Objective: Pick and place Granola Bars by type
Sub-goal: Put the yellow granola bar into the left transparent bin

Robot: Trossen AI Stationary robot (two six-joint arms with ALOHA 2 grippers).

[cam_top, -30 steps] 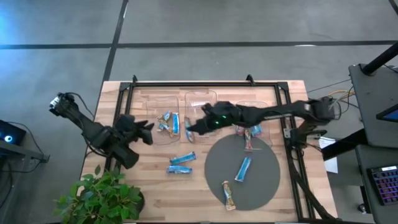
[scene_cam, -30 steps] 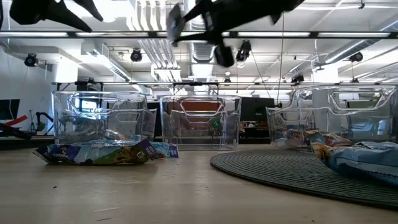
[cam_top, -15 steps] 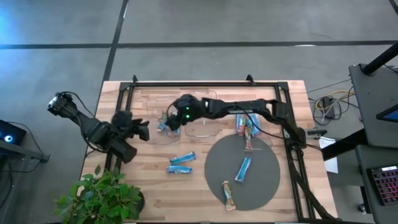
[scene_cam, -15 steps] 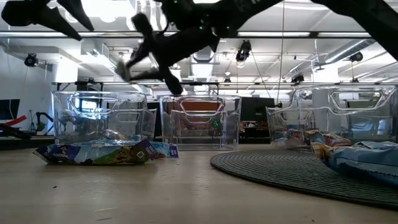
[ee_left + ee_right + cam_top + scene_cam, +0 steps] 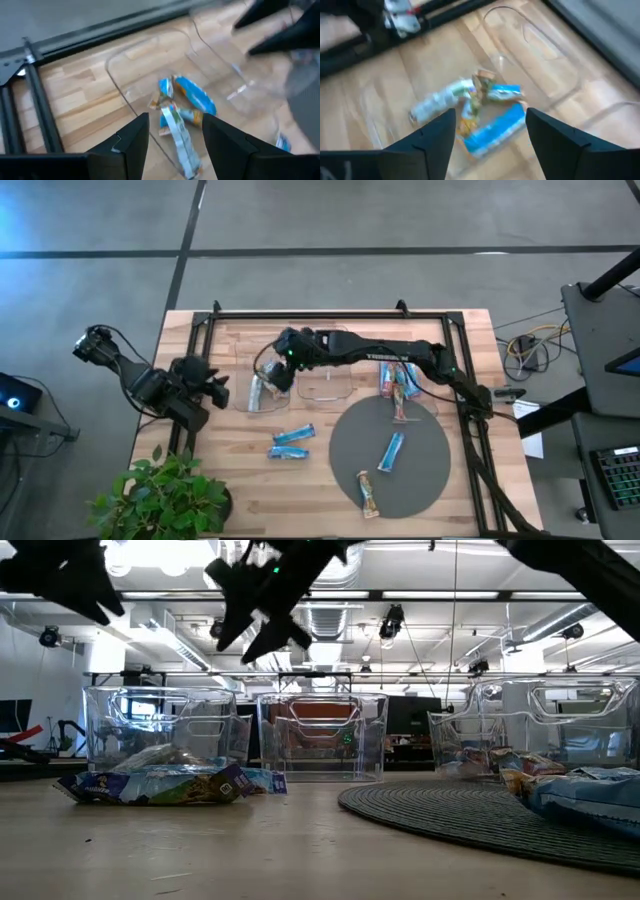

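My right gripper (image 5: 272,370) (image 5: 490,117) hangs open over the left clear tray (image 5: 242,402), with nothing between its fingers. Under it, several granola bars (image 5: 492,131) lie in a heap on the tray floor, blue ones and a pale one (image 5: 260,390). My left gripper (image 5: 215,385) (image 5: 175,120) stands open just left of that tray. Two blue bars (image 5: 293,435) lie flat on the wood. One blue bar (image 5: 390,450) and one tan bar (image 5: 368,493) lie on the grey round mat (image 5: 430,470).
A middle clear tray (image 5: 325,385) and a right clear tray with bars (image 5: 400,385) stand in a row at the far side. A black frame (image 5: 330,315) borders the table. A potted plant (image 5: 165,495) stands at the near left corner.
My right gripper has swung from the middle tray toward the table's left, over the left tray, and opened. The bar it carried has fallen into the left tray. My left gripper has drawn back a little toward the table's left edge.
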